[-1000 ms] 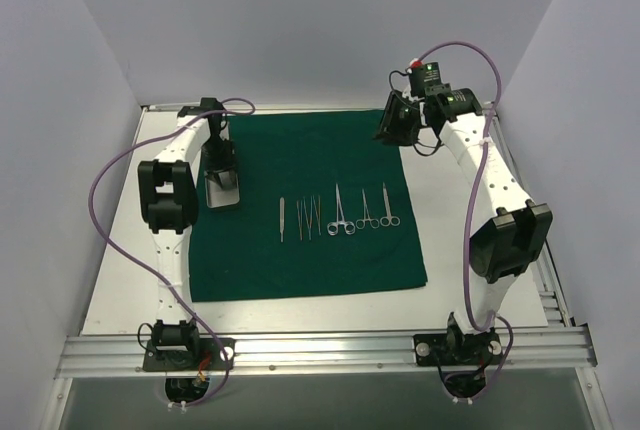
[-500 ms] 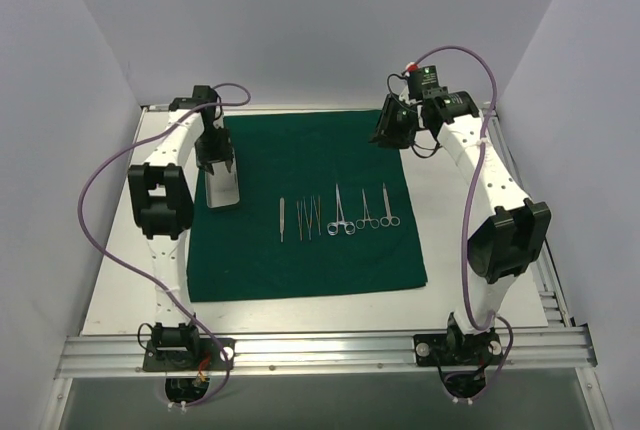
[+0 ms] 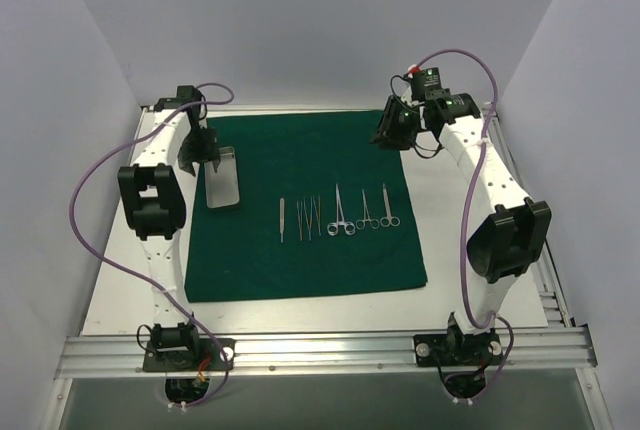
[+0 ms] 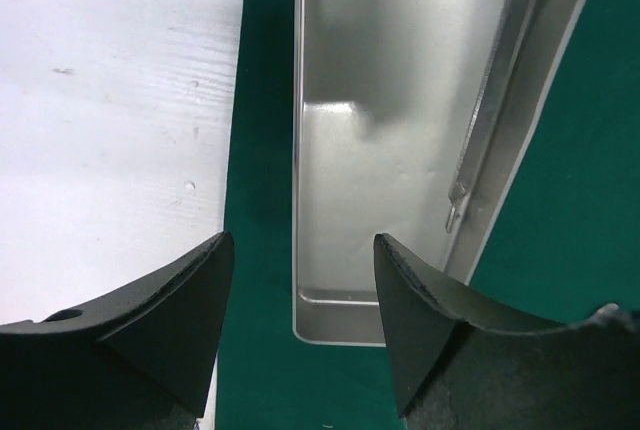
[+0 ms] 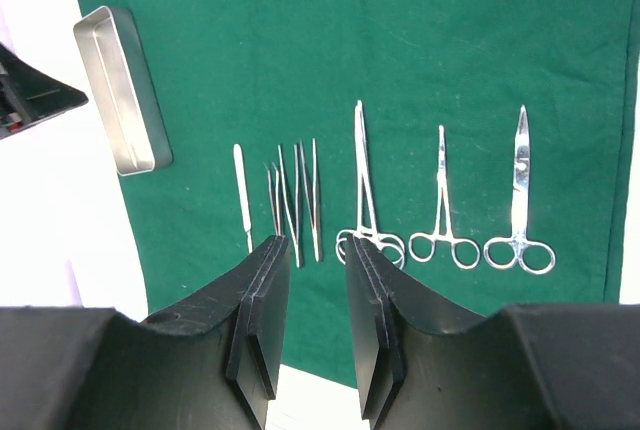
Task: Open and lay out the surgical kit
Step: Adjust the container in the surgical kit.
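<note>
The dark green drape (image 3: 300,270) lies spread flat on the table. A small silver tray (image 3: 222,178) rests on its left part, and the left wrist view shows the tray (image 4: 400,70) holding one thin steel handle (image 4: 495,100). Several steel instruments lie in a row mid-drape: a slim handle (image 5: 242,195), tweezers (image 5: 295,200), ring-handled forceps (image 5: 363,195) and scissors (image 5: 520,195). My left gripper (image 3: 203,155) hovers open at the tray's far-left corner, holding nothing. My right gripper (image 3: 390,128) hangs above the drape's far right corner, open by a narrow gap and empty.
White table (image 3: 130,280) shows to the left of the drape and to its right (image 3: 450,250). White walls close in the back and both sides. A metal rail (image 3: 320,350) with both arm bases runs along the near edge.
My left gripper has drawn back from over the tray toward the far left, leaving the tray uncovered. The right arm has barely moved.
</note>
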